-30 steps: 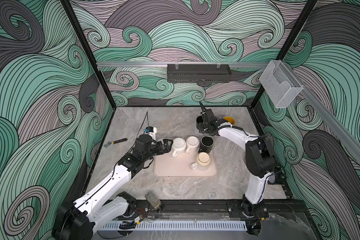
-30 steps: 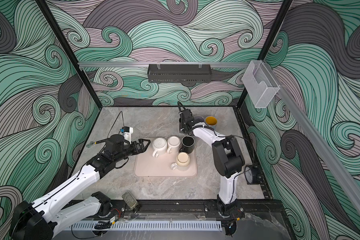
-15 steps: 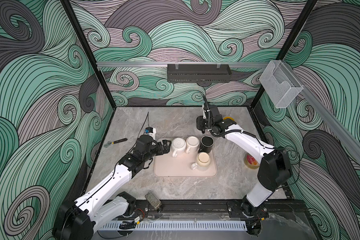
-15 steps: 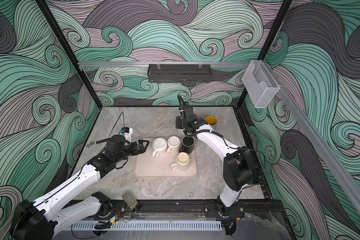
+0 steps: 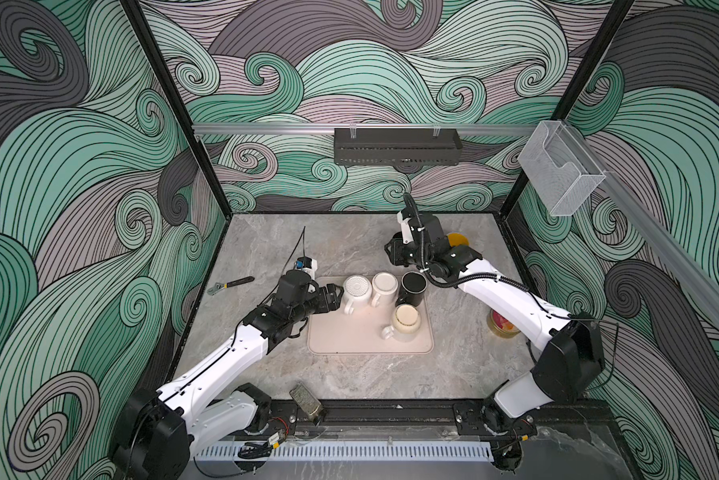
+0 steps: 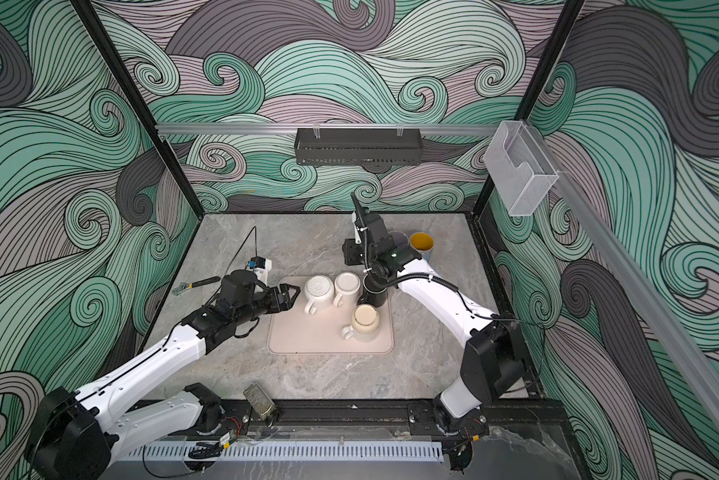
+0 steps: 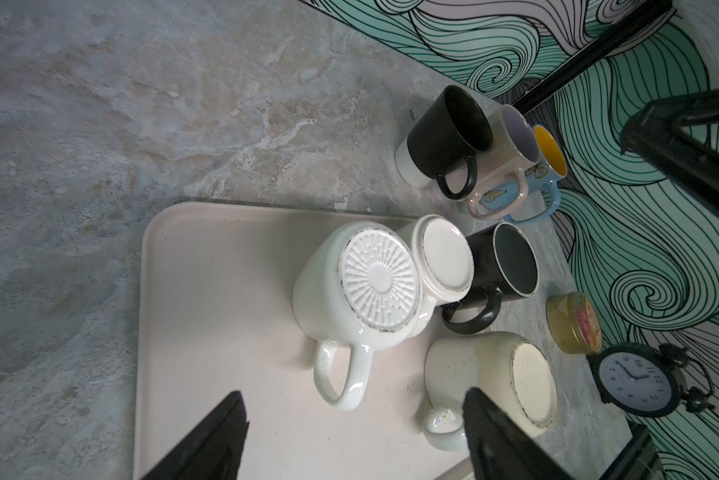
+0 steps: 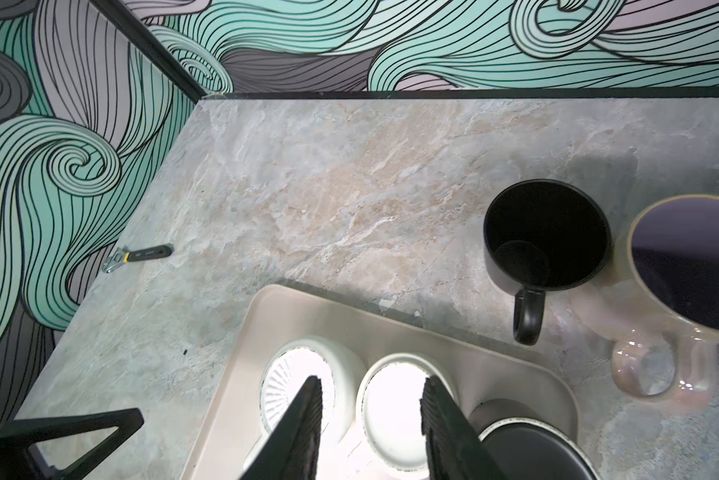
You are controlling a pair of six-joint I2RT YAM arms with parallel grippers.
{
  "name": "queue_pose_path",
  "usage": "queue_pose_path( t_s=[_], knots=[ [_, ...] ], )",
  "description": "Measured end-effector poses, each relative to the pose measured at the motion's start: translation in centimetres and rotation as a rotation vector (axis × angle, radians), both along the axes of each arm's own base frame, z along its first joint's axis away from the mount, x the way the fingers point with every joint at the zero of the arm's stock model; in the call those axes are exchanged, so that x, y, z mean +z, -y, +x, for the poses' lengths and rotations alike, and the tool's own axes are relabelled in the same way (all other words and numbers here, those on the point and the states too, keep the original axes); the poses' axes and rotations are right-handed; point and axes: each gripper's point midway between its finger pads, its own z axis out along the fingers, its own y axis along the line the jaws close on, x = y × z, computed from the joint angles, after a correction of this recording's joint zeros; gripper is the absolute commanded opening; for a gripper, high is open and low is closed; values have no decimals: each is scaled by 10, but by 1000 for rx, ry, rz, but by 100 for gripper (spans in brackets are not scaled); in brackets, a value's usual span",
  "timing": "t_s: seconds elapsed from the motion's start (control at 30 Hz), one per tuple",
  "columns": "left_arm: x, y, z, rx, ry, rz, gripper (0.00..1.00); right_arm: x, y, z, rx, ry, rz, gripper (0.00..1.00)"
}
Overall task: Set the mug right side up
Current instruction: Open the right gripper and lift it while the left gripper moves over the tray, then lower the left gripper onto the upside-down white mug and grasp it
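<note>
Just beside the left tool (image 5: 338,296), an upside-down white mug (image 5: 357,290).

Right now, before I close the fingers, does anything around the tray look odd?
Three mugs on the tray stand base-up: the ribbed-base white mug, the plain white mug beside it and the speckled cream mug. The black mug by them is upright. No spill or breakage shows.

My right pincer (image 8: 371,380) running off the bottom edge of its wrist view, black mug (image 8: 528,446) beside it cropped there too, lilac mug (image 8: 690,286) clipped at the side, speckled mug (image 7: 490,374) partly behind my left fingers (image 7: 499,432), candle jar (image 5: 502,326) half under my forearm in a top view
</note>
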Motion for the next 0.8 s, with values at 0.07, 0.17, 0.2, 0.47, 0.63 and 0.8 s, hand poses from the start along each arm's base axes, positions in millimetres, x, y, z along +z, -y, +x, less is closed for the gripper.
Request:
queue_pose_path(
  t_s=[0.07,0.17,0.2,0.47,0.63,0.8],
  knots=[
    [-2,2,-3,-10,-9,6,81,-6,-5,-7,27,-16,-6,41],
    [-6,4,-7,-21,-20,21,81,-14,-10,-14,52,-34,-7,40],
    [-7,5,-8,-26,-22,26,81,-16,-11,-16,55,-41,-6,39],
    [-37,25,-18,-109,-80,163,79,-21,-11,-18,50,-62,4,40],
    [-47,35,-15,-144,-95,238,73,-26,-11,-18,42,-71,5,40],
    [-59,37,-9,-155,-115,296,65,-34,-11,-18,33,-85,2,40]
  ],
)
